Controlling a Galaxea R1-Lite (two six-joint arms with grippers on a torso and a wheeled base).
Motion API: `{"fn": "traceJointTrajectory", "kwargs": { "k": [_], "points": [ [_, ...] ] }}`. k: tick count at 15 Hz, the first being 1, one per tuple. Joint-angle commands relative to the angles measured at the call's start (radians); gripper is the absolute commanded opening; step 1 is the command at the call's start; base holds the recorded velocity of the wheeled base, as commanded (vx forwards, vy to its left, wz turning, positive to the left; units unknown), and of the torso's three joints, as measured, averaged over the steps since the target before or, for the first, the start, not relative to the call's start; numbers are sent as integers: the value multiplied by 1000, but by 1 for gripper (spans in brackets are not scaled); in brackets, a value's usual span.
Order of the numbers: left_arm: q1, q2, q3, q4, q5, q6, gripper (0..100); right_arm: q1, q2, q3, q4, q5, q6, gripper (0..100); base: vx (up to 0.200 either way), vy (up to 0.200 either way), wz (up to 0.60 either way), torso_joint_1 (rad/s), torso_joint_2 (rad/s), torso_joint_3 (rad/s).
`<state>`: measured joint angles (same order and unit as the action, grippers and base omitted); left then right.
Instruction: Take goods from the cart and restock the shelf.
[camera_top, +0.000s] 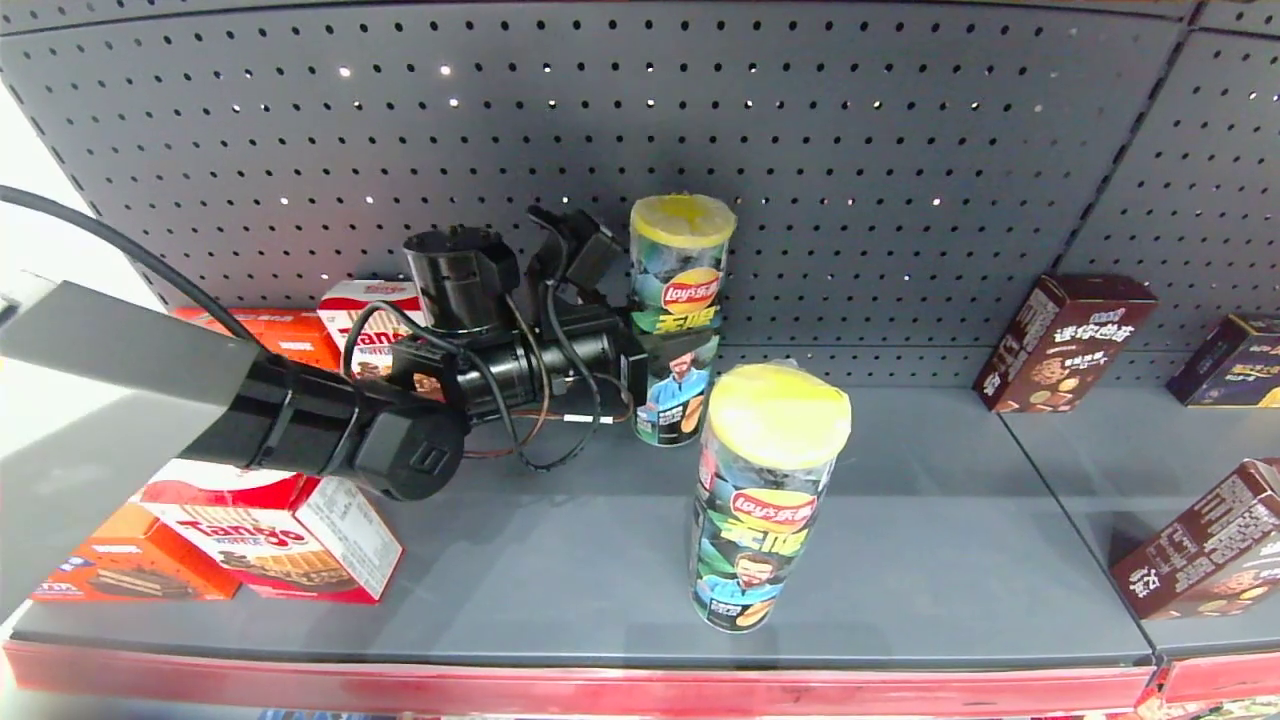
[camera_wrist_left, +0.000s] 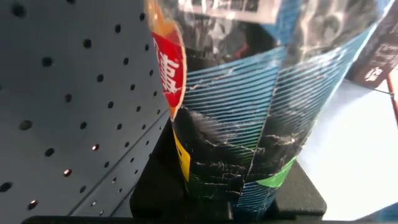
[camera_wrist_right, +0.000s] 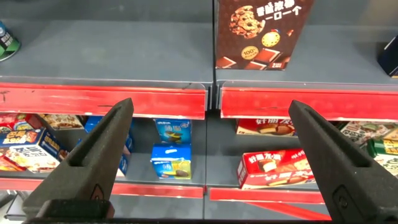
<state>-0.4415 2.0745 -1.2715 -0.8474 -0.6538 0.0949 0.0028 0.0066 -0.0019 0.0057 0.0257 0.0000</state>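
Observation:
A tall chip can (camera_top: 682, 300) with a yellow lid stands upright at the back of the grey shelf (camera_top: 950, 540), close to the pegboard wall. My left gripper (camera_top: 672, 352) is shut on its lower half, reaching in from the left. In the left wrist view the can (camera_wrist_left: 249, 106) sits between the black fingers (camera_wrist_left: 155, 193). A second, matching chip can (camera_top: 765, 500) stands free nearer the shelf's front edge. My right gripper (camera_wrist_right: 214, 174) hangs open and holds nothing, out in front of the red shelf edge (camera_wrist_right: 106, 99).
Red-and-white wafer boxes (camera_top: 290, 540) and an orange box (camera_top: 120, 570) lie under my left arm. Brown cookie boxes (camera_top: 1065, 340) stand at the right, one (camera_top: 1210, 550) near the front. A brown box (camera_wrist_right: 261, 34) stands above the lower shelves of snack boxes (camera_wrist_right: 171, 158).

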Motion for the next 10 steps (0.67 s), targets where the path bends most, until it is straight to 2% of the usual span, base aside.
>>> {"fn": "traceJointTrajectory", "kwargs": {
  "k": [1,10],
  "points": [
    [1,42,-32,-1,0,0,0,0,3,0,0,0,0,100,0,0,0,0,0,0],
    [-10,115,-103,-2,11,0,0,0,3,-1,0,0,0,100,0,0,0,0,0,0]
  ]
}}
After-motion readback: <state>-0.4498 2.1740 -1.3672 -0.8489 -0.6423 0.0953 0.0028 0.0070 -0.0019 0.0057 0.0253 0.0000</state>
